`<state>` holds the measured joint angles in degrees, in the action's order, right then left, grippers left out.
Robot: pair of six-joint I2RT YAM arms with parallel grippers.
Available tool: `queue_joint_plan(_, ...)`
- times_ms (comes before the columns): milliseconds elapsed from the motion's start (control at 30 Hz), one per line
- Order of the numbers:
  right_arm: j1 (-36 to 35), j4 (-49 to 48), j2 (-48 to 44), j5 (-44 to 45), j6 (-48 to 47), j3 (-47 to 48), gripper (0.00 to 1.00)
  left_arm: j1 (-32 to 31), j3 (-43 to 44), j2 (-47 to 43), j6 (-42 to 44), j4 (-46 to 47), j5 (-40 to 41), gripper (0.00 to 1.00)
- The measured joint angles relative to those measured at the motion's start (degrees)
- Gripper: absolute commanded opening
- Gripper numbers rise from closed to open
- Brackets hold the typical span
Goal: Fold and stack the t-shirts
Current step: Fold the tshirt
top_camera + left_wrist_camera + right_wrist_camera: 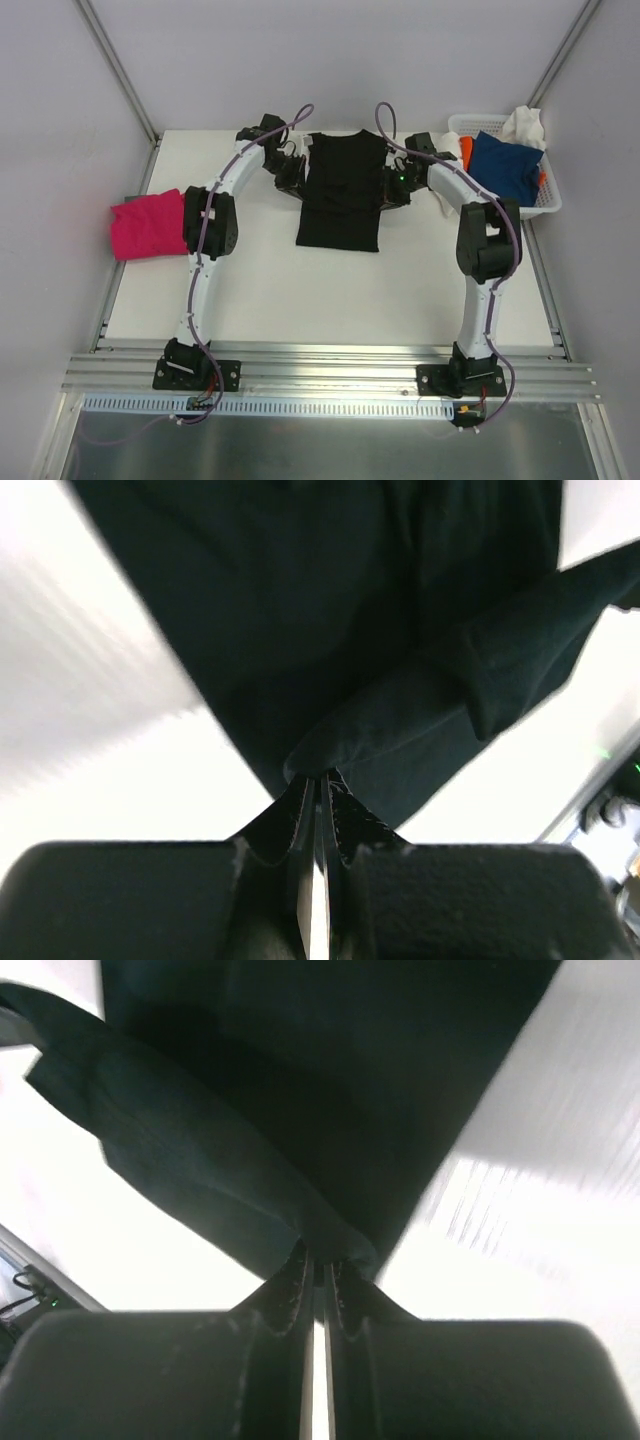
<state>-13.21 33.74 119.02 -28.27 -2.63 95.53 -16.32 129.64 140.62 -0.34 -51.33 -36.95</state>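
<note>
The black t-shirt lies spread at the back middle of the white table, its hem towards me. My left gripper is shut on its left edge near the sleeve; the left wrist view shows the fingers pinching a fold of black cloth. My right gripper is shut on its right edge; the right wrist view shows black cloth between the fingers. A folded magenta-pink t-shirt lies at the table's left edge. Blue, orange and white t-shirts sit in the basket.
A white lattice basket stands at the back right corner. Grey walls close in the back and sides. The arm bases sit on a metal rail at the near edge.
</note>
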Motion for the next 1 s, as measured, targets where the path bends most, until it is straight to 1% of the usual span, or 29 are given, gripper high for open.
queue_joint_plan(67,0.0,-0.4,2.8,0.2,-0.1,1.9,0.01,0.6,3.5,2.6,0.0,0.4,1.1,0.00)
queue_joint_plan(100,0.0,-0.6,3.7,0.4,-0.2,2.6,0.00,0.7,4.8,3.6,0.0,0.8,1.5,0.02)
queue_joint_plan(133,0.0,-0.8,4.7,0.5,-0.3,3.2,0.02,0.9,5.7,4.4,0.0,1.3,2.0,0.17)
queue_joint_plan(167,-0.1,-0.9,5.6,0.7,-0.6,3.9,0.27,1.0,6.5,5.0,0.4,1.6,2.5,0.54)
queue_joint_plan(200,-0.1,-0.9,6.4,1.2,-0.8,4.6,0.43,1.0,7.0,5.4,0.8,2.0,3.1,0.65)
queue_joint_plan(233,-0.1,-0.9,6.9,2.2,-1.0,5.1,0.55,1.0,7.3,5.8,0.9,2.5,3.4,0.75)
queue_joint_plan(267,-0.1,-0.9,7.3,3.0,-1.3,5.5,0.70,1.0,7.5,6.0,1.2,2.8,4.2,0.80)
queue_joint_plan(300,-0.1,-0.9,7.5,4.0,-1.5,5.9,0.74,1.0,7.5,6.1,1.3,3.0,4.7,0.87)
queue_joint_plan(333,0.0,-0.9,7.5,4.9,-2.0,6.1,0.78,1.0,7.5,6.2,1.4,3.0,5.4,0.87)
queue_joint_plan(367,0.0,-0.8,7.5,5.7,-2.4,6.5,0.79,1.0,7.5,6.2,1.4,3.0,6.1,0.88)
queue_joint_plan(500,0.0,-0.6,6.4,7.4,-2.6,7.0,0.79,1.0,5.2,4.3,1.4,3.5,8.6,0.86)
queue_joint_plan(533,0.1,-0.6,5.6,7.3,-2.6,6.7,0.77,1.0,3.8,3.2,1.4,3.5,9.0,0.84)
queue_joint_plan(633,0.0,-0.6,2.1,5.8,-1.9,5.0,0.74,1.0,-1.5,-1.9,1.2,3.4,9.2,0.81)
queue_joint_plan(767,-1.7,-2.2,-1.7,1.1,1.1,3.4,0.73,1.0,-8.3,-10.8,1.1,3.2,10.5,0.82)
queue_joint_plan(867,-5.6,-3.6,-1.4,-2.7,3.5,3.4,0.72,1.0,-10.8,-17.5,1.4,2.7,12.3,0.82)
queue_joint_plan(1000,-10.6,-4.7,2.6,-6.3,5.5,3.6,0.72,1.1,-13.7,-25.0,1.9,2.6,15.2,0.83)
